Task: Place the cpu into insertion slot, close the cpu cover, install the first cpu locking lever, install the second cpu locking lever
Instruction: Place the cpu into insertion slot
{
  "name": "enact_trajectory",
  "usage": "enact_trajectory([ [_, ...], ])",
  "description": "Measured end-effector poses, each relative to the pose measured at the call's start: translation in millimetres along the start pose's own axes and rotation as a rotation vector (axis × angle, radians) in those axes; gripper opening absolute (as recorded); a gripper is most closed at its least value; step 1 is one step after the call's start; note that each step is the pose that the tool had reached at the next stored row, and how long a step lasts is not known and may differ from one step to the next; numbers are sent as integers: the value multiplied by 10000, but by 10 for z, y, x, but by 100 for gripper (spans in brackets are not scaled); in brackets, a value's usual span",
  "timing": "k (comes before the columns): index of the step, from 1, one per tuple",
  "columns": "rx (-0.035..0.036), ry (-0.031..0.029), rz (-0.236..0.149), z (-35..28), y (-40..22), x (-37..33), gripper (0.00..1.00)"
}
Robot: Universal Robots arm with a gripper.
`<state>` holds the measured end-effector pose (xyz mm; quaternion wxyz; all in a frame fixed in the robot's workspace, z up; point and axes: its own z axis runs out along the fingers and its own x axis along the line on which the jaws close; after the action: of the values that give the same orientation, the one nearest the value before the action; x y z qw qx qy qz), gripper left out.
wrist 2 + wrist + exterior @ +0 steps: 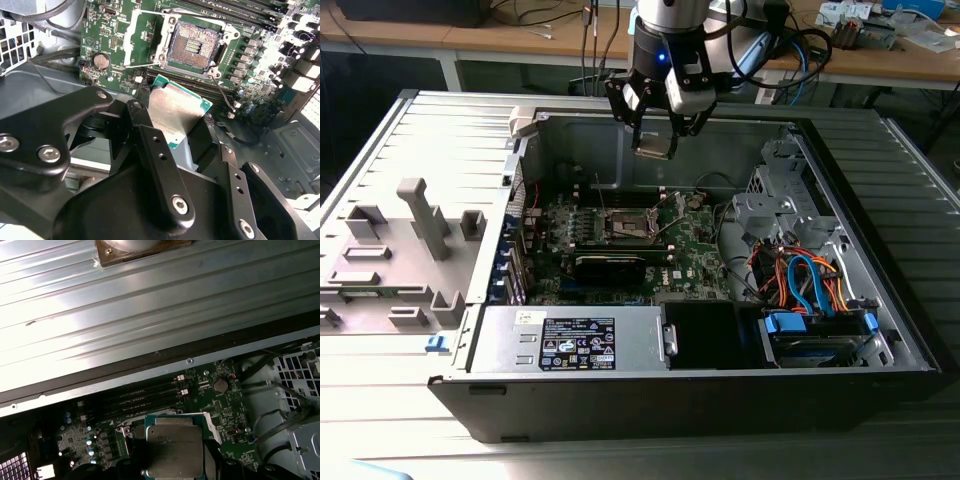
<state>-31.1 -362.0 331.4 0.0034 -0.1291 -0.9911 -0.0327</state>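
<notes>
- The cpu [176, 111] is held clear of the board, pinched at two opposite edges by the gripper [656, 130]. The fingers are closed in to the chip's width, and nothing else is gripped.
- In the exterior view the chip is seen hanging near the case's back wall, at 12 o'clock of the slot [630, 226] and well apart from it.
- In the second wrist view the slot's pin field is laid bare. The cover [129, 41] is swung back just beside it, so nothing has been seated yet.
- The chip is judged light, thin and stiff. Its smooth metal top could be let slip under a weak pinch.
- The edges are judged the right place to be taken hold of, since the underside contacts are best left untouched.
- The slot's fine pins are judged fragile, and could be bent by a tilted or dragged chip.
</notes>
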Motion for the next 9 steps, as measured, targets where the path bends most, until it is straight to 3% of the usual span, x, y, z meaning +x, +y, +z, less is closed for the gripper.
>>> enact_trajectory([
  [9, 16, -15, 151, 3, 0, 0, 55],
])
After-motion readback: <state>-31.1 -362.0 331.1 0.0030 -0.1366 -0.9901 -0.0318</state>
